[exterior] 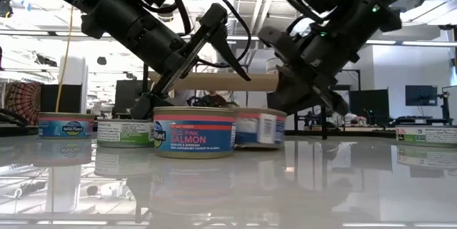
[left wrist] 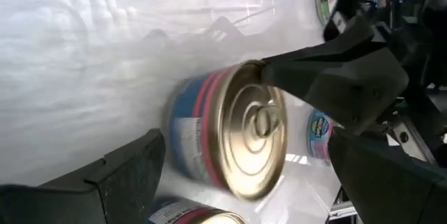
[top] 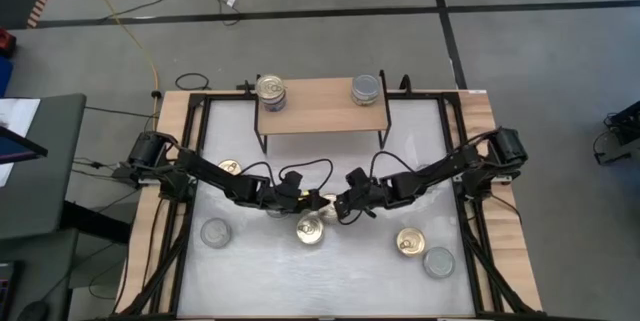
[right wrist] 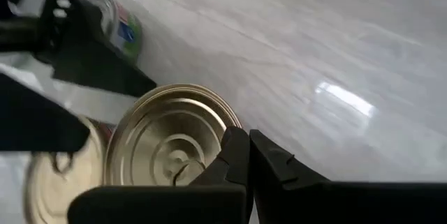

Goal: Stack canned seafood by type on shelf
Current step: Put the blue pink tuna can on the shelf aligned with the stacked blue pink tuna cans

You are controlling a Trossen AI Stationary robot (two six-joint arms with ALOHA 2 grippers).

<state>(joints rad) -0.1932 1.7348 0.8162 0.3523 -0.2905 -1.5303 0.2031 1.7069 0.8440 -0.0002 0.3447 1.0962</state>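
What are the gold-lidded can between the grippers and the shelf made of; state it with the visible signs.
Gold-lidded can: apparently metal, given its shiny gold lid with pressed rings; a printed blue and pink label wraps the side. Shelf: top looks like light matte wood; thin black legs, probably metal.

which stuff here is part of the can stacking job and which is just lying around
Job:
- shelf with two cans: gold-lid can, silver-lid can
- cans on the table, such as the gold-lid can between the arms
- left tool, open; right tool, shut

Lying about:
- yellow cable on the floor
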